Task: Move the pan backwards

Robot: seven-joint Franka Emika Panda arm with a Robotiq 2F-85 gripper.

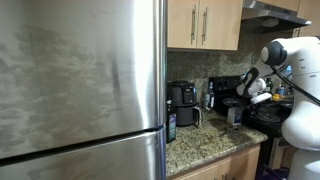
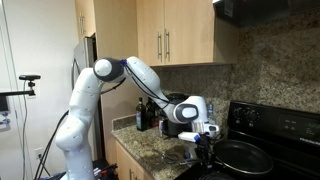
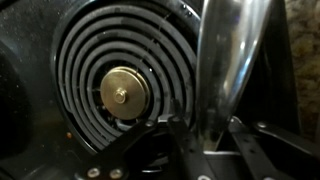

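The pan (image 2: 246, 157) is wide, round and black and sits on the stove top; it also shows in an exterior view (image 1: 268, 113). Its shiny metal handle (image 3: 225, 60) runs up through the wrist view over a coil burner (image 3: 120, 92). My gripper (image 3: 205, 128) has a finger on each side of the handle's near end and is opening. In both exterior views the gripper (image 2: 203, 141) (image 1: 244, 96) is low at the stove's edge beside the pan. The pan's bowl is out of the wrist view.
A big steel fridge (image 1: 80, 80) fills one side. A black air fryer (image 1: 182, 96) and a small silvery cup (image 1: 234, 114) stand on the granite counter (image 1: 205, 140). The black stove backsplash (image 2: 280, 118) and wooden cabinets (image 2: 175, 35) lie behind.
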